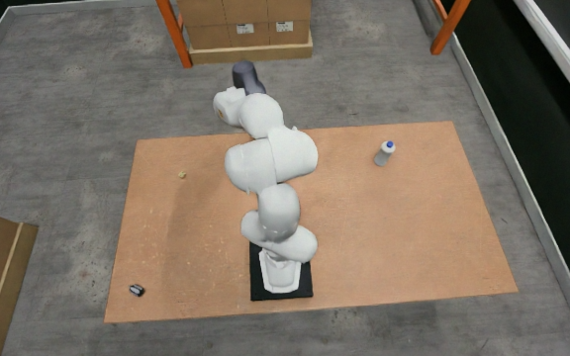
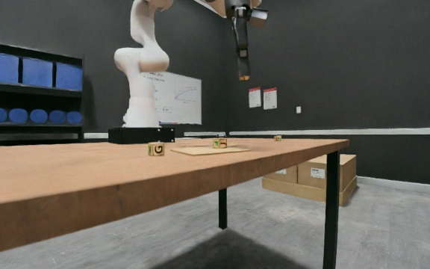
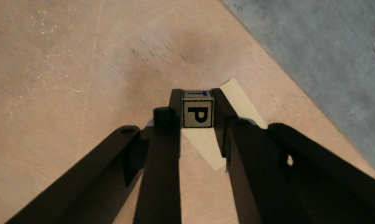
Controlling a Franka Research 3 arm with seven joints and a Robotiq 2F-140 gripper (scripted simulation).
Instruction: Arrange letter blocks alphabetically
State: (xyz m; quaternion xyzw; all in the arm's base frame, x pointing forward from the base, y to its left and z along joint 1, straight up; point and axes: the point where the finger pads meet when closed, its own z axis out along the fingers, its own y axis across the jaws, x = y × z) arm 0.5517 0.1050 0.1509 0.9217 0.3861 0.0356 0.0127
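My gripper (image 2: 244, 76) (image 3: 196, 103) is shut on the P block (image 3: 198, 115), high above the table. In the wrist view the P lies turned sideways, and a blue letter shows on the block's far side. The pale mat (image 2: 190, 152) (image 3: 242, 102) is partly hidden behind the block and fingers in the wrist view. Another block (image 2: 219, 143) stands on the mat; its top letter cannot be read. A block with G on one side (image 2: 158, 149) stands off the mat. A further block (image 1: 182, 174) (image 2: 278, 138) stands off the mat, far from it. The arm hides the mat in the top view.
A bottle with a blue cap (image 1: 384, 154) stands on the table (image 1: 389, 222) at the right. A small dark object (image 1: 137, 290) lies near the front left corner. The table's edge crosses the upper right of the wrist view.
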